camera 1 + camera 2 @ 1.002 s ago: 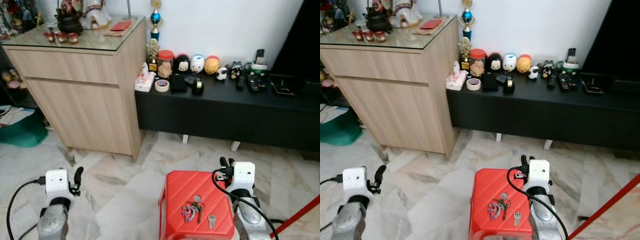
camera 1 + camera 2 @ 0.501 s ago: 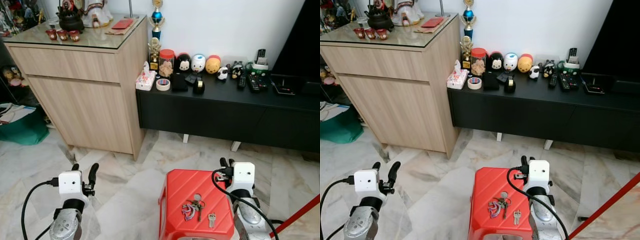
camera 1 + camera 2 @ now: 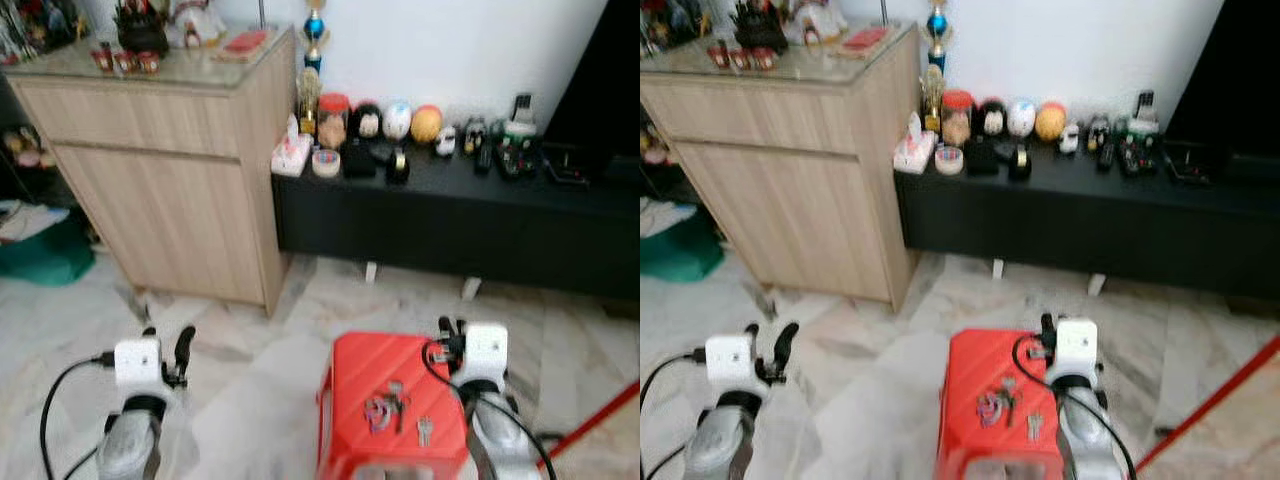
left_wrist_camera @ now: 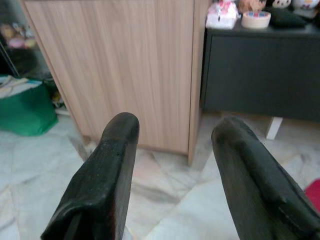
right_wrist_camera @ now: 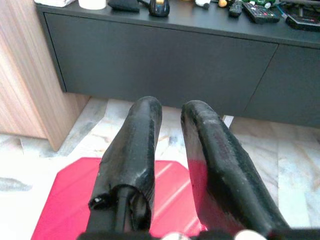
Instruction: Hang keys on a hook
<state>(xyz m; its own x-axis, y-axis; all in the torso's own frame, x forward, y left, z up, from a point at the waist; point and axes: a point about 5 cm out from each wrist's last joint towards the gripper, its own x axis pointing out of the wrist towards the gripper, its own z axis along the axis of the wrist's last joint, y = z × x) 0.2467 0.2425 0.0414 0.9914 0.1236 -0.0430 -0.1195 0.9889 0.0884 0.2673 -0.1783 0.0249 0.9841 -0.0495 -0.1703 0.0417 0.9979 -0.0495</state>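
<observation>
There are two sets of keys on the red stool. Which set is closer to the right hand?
The small separate keys, lying on the red stool toward the right hand. The bigger bunch of keys, with the round tag and coloured ring, lies further to the robot's left.

Since a second ago the left pincer (image 3: 167,345) has moved inward.

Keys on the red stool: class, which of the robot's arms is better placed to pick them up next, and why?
The right, probably. The right gripper hovers at the red stool's far right edge, beside the keys. The left gripper hangs over bare floor, well to the stool's left.
</observation>
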